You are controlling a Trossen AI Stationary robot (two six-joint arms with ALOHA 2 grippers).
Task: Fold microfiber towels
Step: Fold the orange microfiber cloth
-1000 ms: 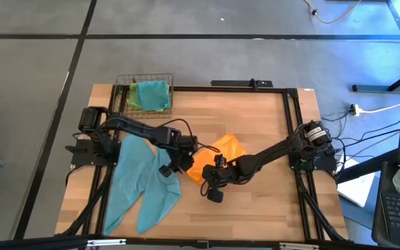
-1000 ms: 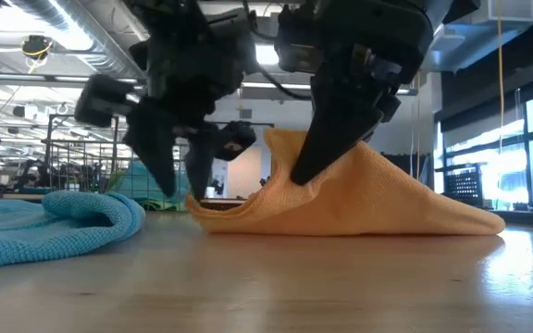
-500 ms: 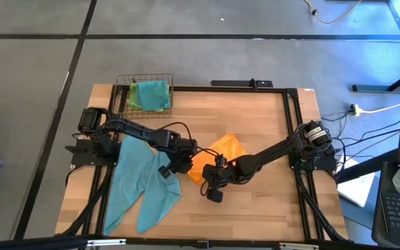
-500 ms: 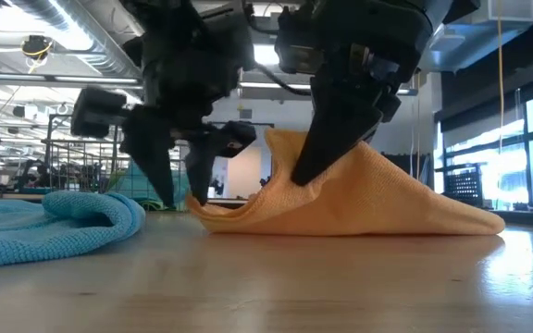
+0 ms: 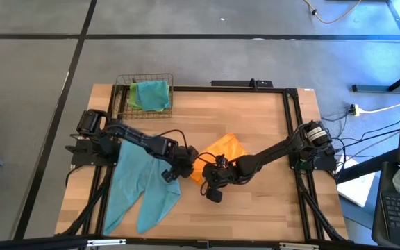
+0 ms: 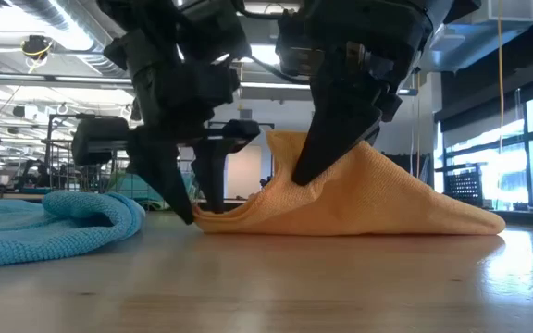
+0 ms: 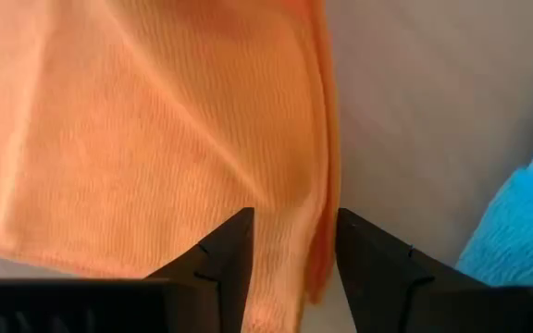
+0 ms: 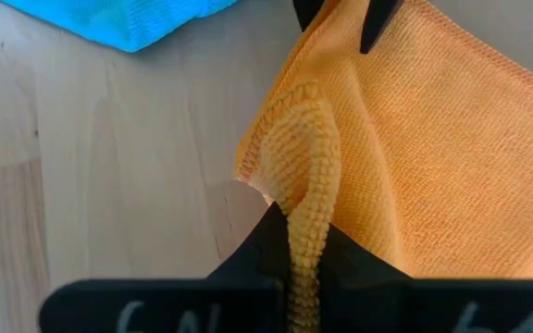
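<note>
Here the wooden table (image 5: 255, 111) of pale planks carries an orange towel (image 5: 222, 154) near its middle, bunched into a low tent that rises to a peak in the low view. The right gripper (image 8: 303, 242) is clamped on a raised fold of that orange towel, the pinched ridge running straight between its fingers. The left gripper (image 7: 292, 239) sits at the towel's left edge with its fingers (image 7: 229, 248) apart, one on either side of the hem, tips down at the tabletop. A teal towel (image 5: 143, 182) lies spread in loose folds on the left side of the table, under the left arm, just beside the orange one but apart from it. At the far left corner stands a wire basket (image 5: 119, 89) holding teal and lime green towels (image 5: 149, 95). Around the table is grey floor (image 5: 33, 83) with dark seams; the low view shows a bright hall with ceiling lights (image 6: 12, 18) and tall windows (image 6: 526, 139) beyond.
</note>
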